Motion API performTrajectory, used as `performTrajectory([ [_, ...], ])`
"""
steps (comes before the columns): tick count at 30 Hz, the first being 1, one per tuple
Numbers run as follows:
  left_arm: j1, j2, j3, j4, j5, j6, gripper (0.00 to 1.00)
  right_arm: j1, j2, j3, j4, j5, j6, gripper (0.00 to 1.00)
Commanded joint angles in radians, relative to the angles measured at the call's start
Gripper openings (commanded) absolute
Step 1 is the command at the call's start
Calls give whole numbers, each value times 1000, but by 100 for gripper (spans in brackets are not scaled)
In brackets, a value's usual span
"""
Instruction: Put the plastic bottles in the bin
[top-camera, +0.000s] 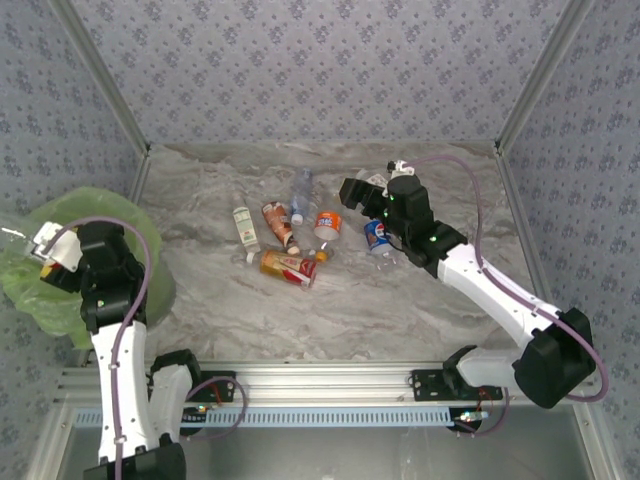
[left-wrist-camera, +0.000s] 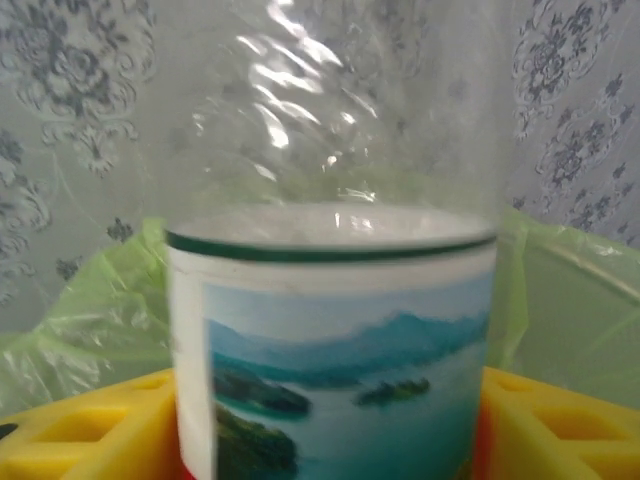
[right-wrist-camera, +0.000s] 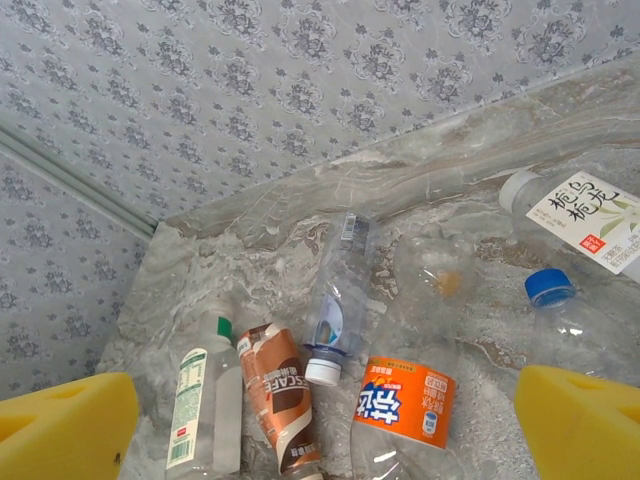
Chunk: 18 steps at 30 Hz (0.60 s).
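Grey patterned walls (top-camera: 300, 60) enclose marble table (top-camera: 400, 300) scattered with plastic bottles (top-camera: 288, 265).

Green bin (top-camera: 45, 285); yellow fingers (right-wrist-camera: 70, 425); grey floral wallpaper (top-camera: 320, 70).

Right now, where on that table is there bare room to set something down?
Bare tabletop runs between the plastic bottles and the rail at the arms' bases, and again along the back wall behind them. The middle is crowded: bottles lie close together, some touching. The bin stands off to the left.
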Motion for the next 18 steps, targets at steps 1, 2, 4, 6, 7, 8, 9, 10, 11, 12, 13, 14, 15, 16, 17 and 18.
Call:
performTrajectory([
  [1,9,11,27,-63,16,-106,76,-6,8,34,-13,-7,-21,99],
  [2,9,21,40,-74,35,-108,78,-6,9,35,-12,-8,-21,99],
  [4,8,42,68,-99,76,-117,82,-6,11,34,-14,-7,-21,99],
  [6,9,60,92,-127,94,-134,88,-6,13,35,-16,-6,-22,99],
  [7,7,69,103,-139,99,-145,90,-6,12,34,-19,-5,-21,99],
  [8,8,75,110,-147,109,-151,91,-5,11,35,-22,-3,-22,99],
  [9,7,78,115,-150,127,-153,92,-5,9,34,-24,-2,-22,99],
  [10,8,79,121,-150,154,-152,92,-6,8,32,-28,4,-22,99],
  [11,9,82,128,-152,179,-152,92,-5,8,33,-31,8,-22,99],
  [12,8,84,135,-156,206,-153,92,-5,8,33,-36,16,-22,99],
  [13,7,86,143,-163,226,-155,92,-7,8,34,-42,22,-22,99],
  [14,7,86,151,-168,243,-155,93,-7,6,36,-48,26,-22,99],
  [15,7,87,157,-171,258,-155,93,-7,5,37,-53,27,-22,99],
  [16,8,85,163,-172,277,-154,94,-7,2,36,-57,29,-22,99],
  [17,8,87,169,-174,295,-153,94,-6,-2,34,-62,31,-22,99],
  [18,8,85,175,-174,316,-156,95,-7,-7,27,-65,38,-22,99],
])
